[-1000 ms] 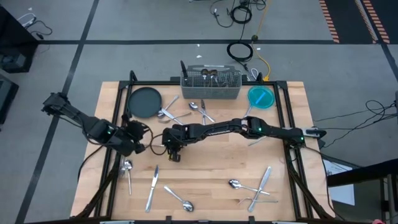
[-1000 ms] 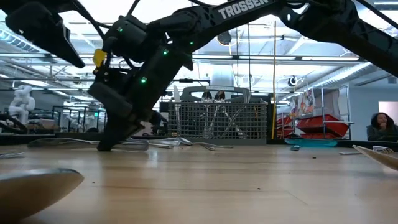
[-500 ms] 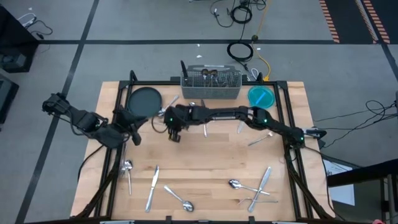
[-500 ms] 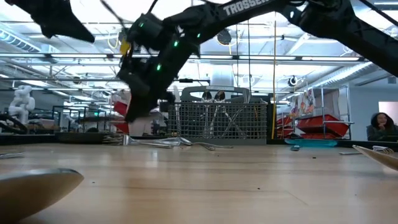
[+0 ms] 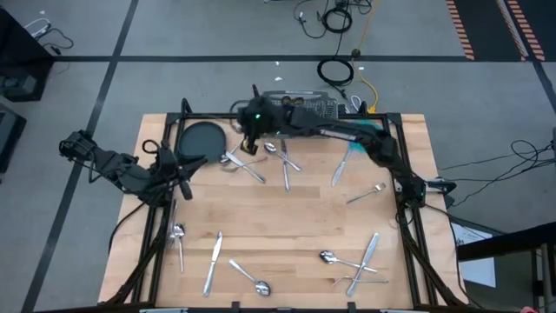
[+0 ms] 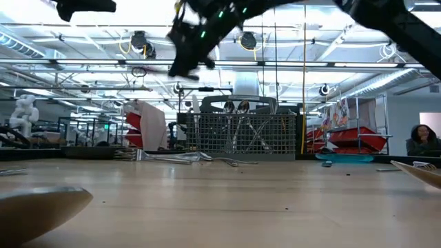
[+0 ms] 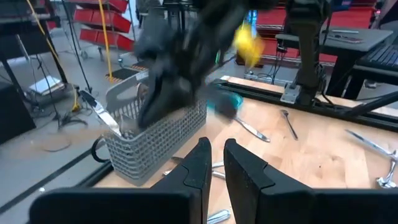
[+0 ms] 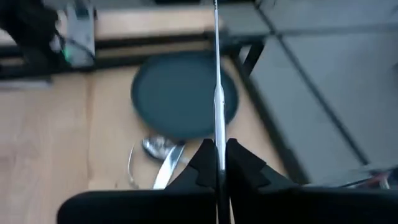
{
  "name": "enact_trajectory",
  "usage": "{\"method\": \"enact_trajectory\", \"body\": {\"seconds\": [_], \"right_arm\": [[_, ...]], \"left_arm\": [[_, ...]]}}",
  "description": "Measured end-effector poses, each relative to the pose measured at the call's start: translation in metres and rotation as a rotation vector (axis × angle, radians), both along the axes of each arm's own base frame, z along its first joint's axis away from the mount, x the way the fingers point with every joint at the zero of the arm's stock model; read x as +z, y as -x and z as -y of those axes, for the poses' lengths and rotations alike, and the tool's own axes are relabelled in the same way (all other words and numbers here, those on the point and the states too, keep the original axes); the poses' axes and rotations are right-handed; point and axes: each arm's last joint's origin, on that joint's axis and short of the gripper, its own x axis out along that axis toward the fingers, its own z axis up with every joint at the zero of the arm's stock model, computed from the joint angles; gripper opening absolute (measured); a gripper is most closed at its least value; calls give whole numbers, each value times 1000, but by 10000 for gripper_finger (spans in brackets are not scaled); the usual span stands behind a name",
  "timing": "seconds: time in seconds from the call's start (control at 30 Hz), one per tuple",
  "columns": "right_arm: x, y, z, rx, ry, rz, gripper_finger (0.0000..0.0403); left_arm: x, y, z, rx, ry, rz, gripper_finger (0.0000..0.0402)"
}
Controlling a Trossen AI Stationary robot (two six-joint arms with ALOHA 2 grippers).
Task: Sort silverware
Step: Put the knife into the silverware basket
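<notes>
Here the right gripper (image 8: 217, 163) is raised above the table's far side, near the wire-mesh caddy (image 5: 295, 109), its jaws clamped on a slim piece of silverware (image 8: 216, 93) that sticks straight out ahead of the fingertips. Beyond and below those jaws lie the dark round plate (image 8: 184, 94) and a few loose pieces. The left gripper (image 7: 214, 163) waits at the table's left edge, jaws narrow with only a slit between them, holding nothing; the caddy stands ahead of them.
</notes>
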Motion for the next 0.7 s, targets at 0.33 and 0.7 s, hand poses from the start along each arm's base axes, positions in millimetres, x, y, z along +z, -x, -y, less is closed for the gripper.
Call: {"method": "enact_trajectory", "body": {"seconds": [0.33,0.7], "right_arm": [[69,82,13,-120,257,-287,1],[58,104,16,-99,422,-665,1]], "left_arm": [[2,-1,0,0,12,19,52],[3,-1,1,0,21,37,52]]}}
